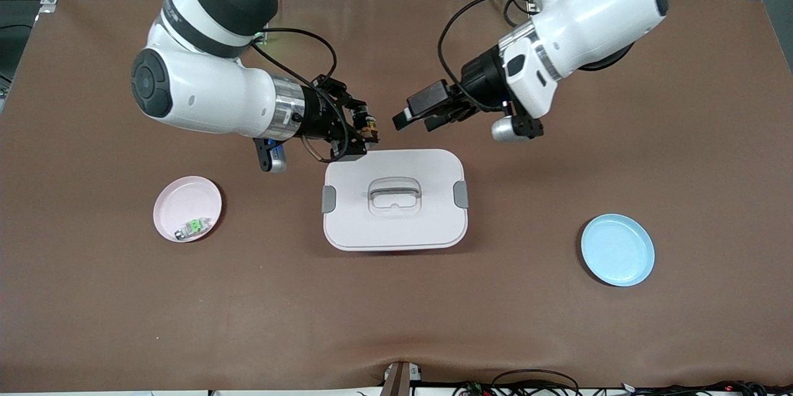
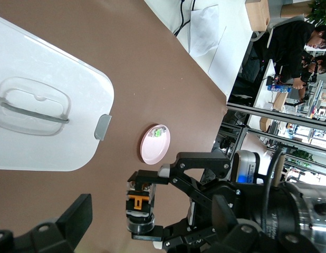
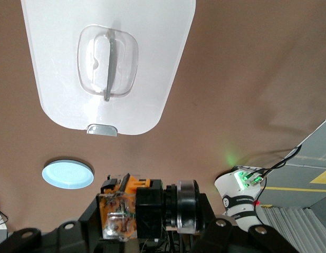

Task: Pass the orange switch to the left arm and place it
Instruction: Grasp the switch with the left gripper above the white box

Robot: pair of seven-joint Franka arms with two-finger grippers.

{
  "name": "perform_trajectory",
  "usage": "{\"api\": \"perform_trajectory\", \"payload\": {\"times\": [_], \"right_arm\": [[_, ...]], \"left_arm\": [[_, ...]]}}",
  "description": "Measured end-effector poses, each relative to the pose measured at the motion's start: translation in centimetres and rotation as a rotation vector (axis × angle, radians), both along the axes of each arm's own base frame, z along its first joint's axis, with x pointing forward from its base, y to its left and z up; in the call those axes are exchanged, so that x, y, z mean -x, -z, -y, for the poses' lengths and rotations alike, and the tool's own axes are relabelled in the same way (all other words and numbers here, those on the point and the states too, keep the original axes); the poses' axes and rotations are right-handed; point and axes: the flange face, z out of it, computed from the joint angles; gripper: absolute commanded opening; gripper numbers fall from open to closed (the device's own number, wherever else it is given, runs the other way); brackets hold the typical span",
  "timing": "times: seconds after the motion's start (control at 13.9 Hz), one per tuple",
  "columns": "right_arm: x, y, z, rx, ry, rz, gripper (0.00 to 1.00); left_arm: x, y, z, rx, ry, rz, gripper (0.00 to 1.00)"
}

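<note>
The box [image 1: 394, 199] sits mid-table with its lid on, and both grippers hang in the air high above its edge nearest the robots' bases. The right gripper [image 1: 365, 129] is pinched on the orange switch [image 1: 370, 127], which is held aloft over that edge; the front view shows it only as a small orange-and-black speck between the fingers, but the right wrist view shows the switch [image 3: 147, 208] lying sideways in the grip — an orange collar, a clear block at one end and a black body with a silvery ring at the other. The left gripper [image 1: 416, 118] faces it with its fingers spread and nothing between them. Its wrist view looks across at the right gripper [image 2: 144, 205] and the switch. The pink plate [image 1: 187, 208], toward the right arm's end from the box, holds a small clear component with a green part [image 1: 193, 227]; the light-blue plate [image 1: 617, 250] lies toward the left arm's end — bare.
</note>
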Motion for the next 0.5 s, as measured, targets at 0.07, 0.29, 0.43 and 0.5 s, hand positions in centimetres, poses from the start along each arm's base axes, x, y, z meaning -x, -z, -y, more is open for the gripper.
{"api": "perform_trajectory", "payload": {"times": [0.07,0.29,0.43,0.5], "right_arm": [[-0.2,0.0,-0.4,-0.002,0.01,0.002,0.0],[-0.4,-0.3,-0.7,-0.016,0.023,-0.001,0.0],[-0.4,-0.8,-0.6,-0.02,0.034,0.001,0.0],[-0.5,-0.9,-0.6,-0.022,0.04,0.003,0.0]], "left_arm": [[-0.1,0.7,0.4,0.0,0.003,-0.008,1.0],[-0.1,2.3,1.2,-0.007,0.023,-0.025,1.0],[-0.2,3.4,1.7,-0.015,0.042,-0.028,1.0],[-0.3,3.7,1.7,-0.017,0.047,-0.029,1.0]]}}
